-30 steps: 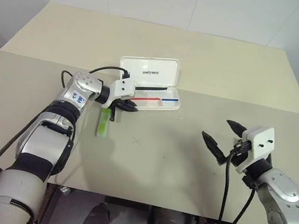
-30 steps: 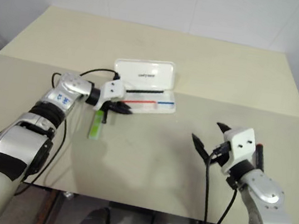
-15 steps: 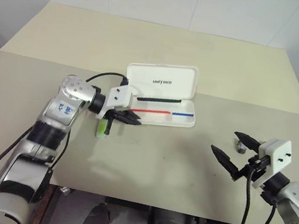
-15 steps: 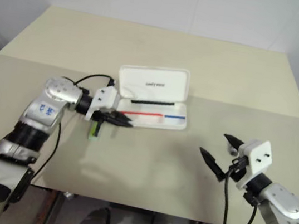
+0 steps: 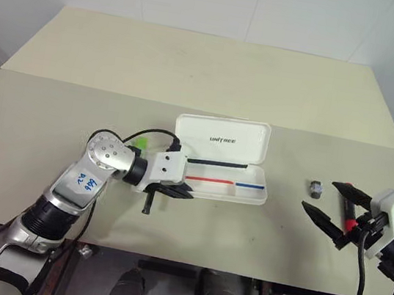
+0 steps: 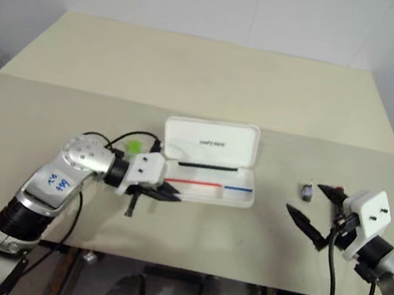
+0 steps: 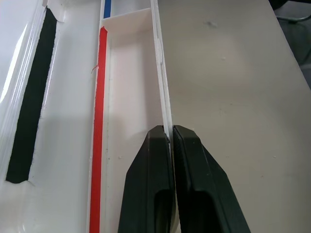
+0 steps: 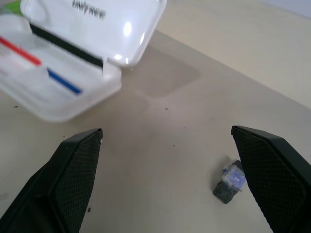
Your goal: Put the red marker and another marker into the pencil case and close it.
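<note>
Change since 1 s ago: the pencil case (image 5: 222, 140), lid open, has slid across the surface (image 5: 231, 71) toward the near edge and to the robot's right, drawn by the left gripper (image 7: 169, 128). That gripper is clenched on the tray's front wall, which sits pinched between its 2 fingers in the left wrist view. The right gripper (image 8: 166, 130) has backed off to the right; its fingers are spread wide and hold nothing. Meaning for the task: the case was repositioned, not filled. Its tray holds 0 markers, with just the red, blue and black stripes showing, so you still have 2 placements and the lid closure to do. The lime-green marker (image 6: 134, 146) lies on the surface just behind the left wrist, mostly hidden by the arm and cable, beside the case's left end. The red marker (image 5: 349, 224) shows as a red and black sliver beneath the right gripper, well apart from the case; it appears to lie on the surface, not gripped. A small dark object (image 5: 315, 188) sits between the case's right end and that gripper. Room: the case is still well short of the near edge. Bare surface lies behind the lid and between the case and the right gripper. You must let go of the tray wall before the left gripper can fetch the green marker.
</note>
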`<state>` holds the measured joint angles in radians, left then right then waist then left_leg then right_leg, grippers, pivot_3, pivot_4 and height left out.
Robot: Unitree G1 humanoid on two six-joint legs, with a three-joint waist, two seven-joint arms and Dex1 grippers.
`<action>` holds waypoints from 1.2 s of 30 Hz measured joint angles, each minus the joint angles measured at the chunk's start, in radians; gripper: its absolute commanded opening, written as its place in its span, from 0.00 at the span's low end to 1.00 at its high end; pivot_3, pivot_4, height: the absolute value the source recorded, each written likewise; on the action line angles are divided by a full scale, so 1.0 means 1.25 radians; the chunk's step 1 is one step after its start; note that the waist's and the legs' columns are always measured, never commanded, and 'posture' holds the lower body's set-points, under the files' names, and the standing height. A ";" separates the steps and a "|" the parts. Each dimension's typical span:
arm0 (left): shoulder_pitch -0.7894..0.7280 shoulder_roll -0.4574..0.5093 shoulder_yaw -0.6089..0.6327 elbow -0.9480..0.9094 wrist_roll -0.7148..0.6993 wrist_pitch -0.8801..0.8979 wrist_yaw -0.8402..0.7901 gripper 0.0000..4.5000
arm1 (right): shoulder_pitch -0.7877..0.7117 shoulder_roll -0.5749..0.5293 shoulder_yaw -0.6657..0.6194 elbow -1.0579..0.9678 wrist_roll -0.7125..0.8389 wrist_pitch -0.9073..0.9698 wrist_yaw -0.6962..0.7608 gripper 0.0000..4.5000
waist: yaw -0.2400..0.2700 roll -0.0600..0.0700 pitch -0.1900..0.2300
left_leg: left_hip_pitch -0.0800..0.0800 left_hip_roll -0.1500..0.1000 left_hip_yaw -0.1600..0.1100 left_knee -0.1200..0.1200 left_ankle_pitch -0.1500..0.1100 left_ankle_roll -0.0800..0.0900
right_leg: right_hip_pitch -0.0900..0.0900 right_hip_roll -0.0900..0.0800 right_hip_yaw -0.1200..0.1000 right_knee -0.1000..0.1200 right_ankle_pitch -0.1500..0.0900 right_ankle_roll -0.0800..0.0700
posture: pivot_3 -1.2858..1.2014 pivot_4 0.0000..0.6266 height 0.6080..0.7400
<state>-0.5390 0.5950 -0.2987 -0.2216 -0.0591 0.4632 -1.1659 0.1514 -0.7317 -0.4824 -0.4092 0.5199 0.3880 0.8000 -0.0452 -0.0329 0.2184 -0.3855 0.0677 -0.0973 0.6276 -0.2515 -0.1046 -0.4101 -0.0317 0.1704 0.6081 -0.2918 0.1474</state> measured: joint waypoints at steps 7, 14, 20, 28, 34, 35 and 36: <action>0.013 -0.002 -0.032 0.000 0.014 -0.024 0.043 0.00 | -0.029 0.000 0.023 0.022 -0.039 -0.009 -0.016 1.00 | -0.007 0.000 0.000 | -0.001 0.000 0.000 -0.001 0.000 0.000 | 0.000 0.000 0.000 -0.002 0.001 0.000 | 0.52 0.24 1.00; 0.016 0.008 -0.053 0.001 0.036 -0.031 0.072 0.19 | -0.046 0.002 0.035 0.023 -0.046 -0.013 -0.031 1.00 | -0.008 0.000 0.000 | -0.001 0.000 0.000 -0.001 0.000 0.000 | 0.000 0.000 0.000 -0.002 0.001 0.000 | 0.52 0.24 1.00; 0.024 0.007 -0.053 -0.019 0.021 0.017 0.078 0.66 | -0.047 0.002 0.036 0.034 -0.047 -0.013 -0.037 1.00 | -0.008 0.000 0.000 | -0.001 0.000 0.000 -0.001 0.000 0.000 | 0.000 0.000 0.000 -0.002 0.001 0.000 | 0.52 0.24 1.00; 0.032 0.005 -0.046 -0.113 -0.060 0.104 0.069 0.99 | -0.049 0.005 0.036 0.054 -0.064 -0.012 -0.060 1.00 | -0.008 0.000 0.000 | -0.001 0.000 0.000 -0.001 0.000 0.000 | 0.000 0.000 0.000 -0.002 0.001 0.001 | 0.52 0.24 1.00; 0.037 0.012 -0.018 -0.139 -0.124 0.118 0.063 0.99 | -0.067 0.029 0.036 0.106 -0.105 -0.011 -0.139 1.00 | -0.009 0.000 0.000 | -0.001 0.000 0.000 0.000 0.000 0.000 | 0.000 0.000 0.000 -0.002 0.001 0.000 | 0.52 0.24 1.00; 0.038 0.012 -0.013 -0.142 -0.135 0.119 0.063 0.99 | -0.071 0.031 0.034 0.123 -0.115 -0.011 -0.156 1.00 | -0.009 0.000 0.000 | -0.001 0.000 0.000 0.000 0.000 0.000 | 0.000 0.000 0.000 -0.002 0.001 0.000 | 0.52 0.24 1.00; 0.038 0.012 -0.008 -0.146 -0.146 0.120 0.064 0.99 | -0.072 0.034 0.033 0.138 -0.126 -0.011 -0.174 1.00 | -0.009 0.000 0.000 | -0.001 0.000 0.000 0.000 0.000 0.000 | 0.000 0.000 0.000 -0.002 0.001 0.000 | 0.52 0.24 1.00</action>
<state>-0.4915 0.6103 -0.3091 -0.4040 -0.2421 0.6136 -1.0865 0.0619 -0.6896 -0.4406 -0.2367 0.3619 0.3746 0.5822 -0.0566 -0.0329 0.2184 -0.3865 0.0677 -0.0969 0.6270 -0.2519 -0.1040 -0.4102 -0.0317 0.1710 0.6053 -0.2908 0.1479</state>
